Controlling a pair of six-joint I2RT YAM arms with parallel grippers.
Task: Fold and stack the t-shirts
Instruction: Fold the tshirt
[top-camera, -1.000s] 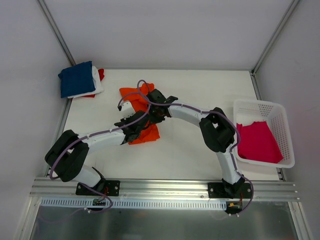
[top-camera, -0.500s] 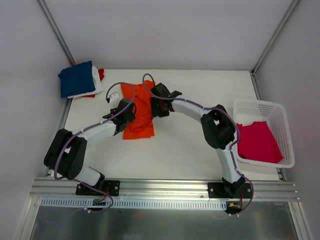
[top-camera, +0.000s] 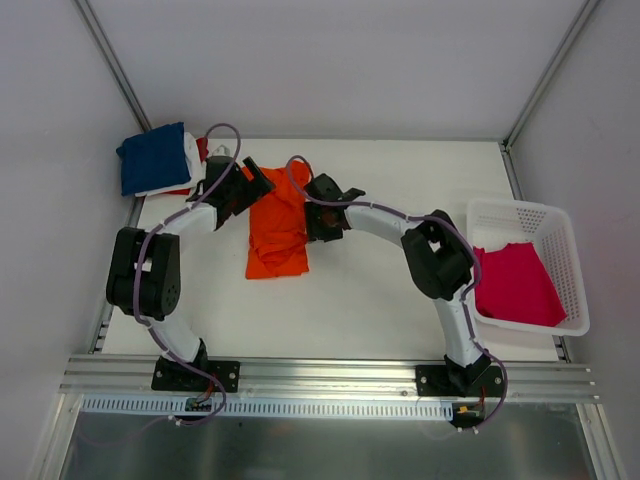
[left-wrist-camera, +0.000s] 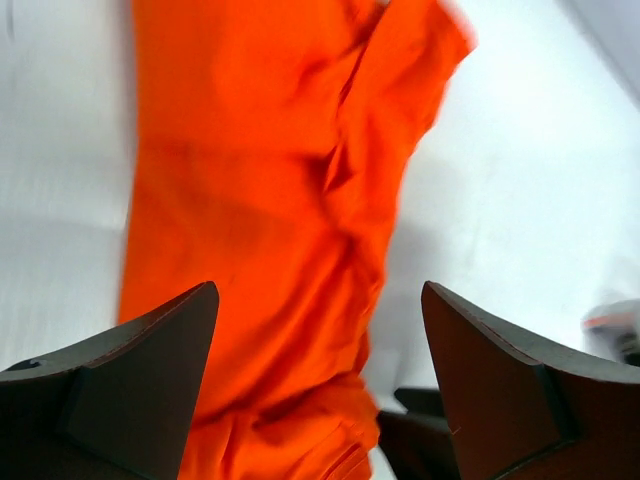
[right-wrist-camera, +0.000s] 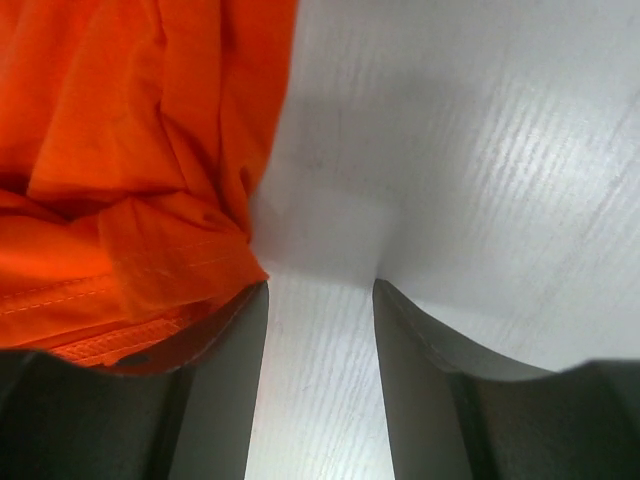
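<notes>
**Overhead and wrist views of a fold in progress.** The bright orange cloth t-shirt (top-camera: 278, 228) lies flat on the white bench (top-camera: 400, 300) as a long narrow strip, running from the far middle of the surface toward the arms. Its shape suggests that the sides are already turned in and the lengthwise halving is not yet done. The left tool (left-wrist-camera: 318, 288) hovers at the strip's far left corner with its fingers spread wide and nothing between them, its camera looking along the cloth. The right tool (right-wrist-camera: 320, 285) sits low at the strip's right edge. Its fingers are parted, bare bench shows in the gap, and the orange hem lies beside one finger rather than between the two, so it grips nothing. The tools flank the far half of the strip, a placement that would suit pinching both far corners and drawing them over the near hem. In the far left corner of the bench stands the finished pile: a navy blue folded t-shirt (top-camera: 152, 158) on top, a white t-shirt (top-camera: 196, 165) beneath it, and a red t-shirt (top-camera: 203, 148) showing at the back edge. The pile is near the left tool, presumably so that arm can carry the orange piece across. A magenta-pink t-shirt (top-camera: 515, 285) lies loosely in the white plastic lattice basket (top-camera: 508, 206) at the right edge, well apart.
</notes>
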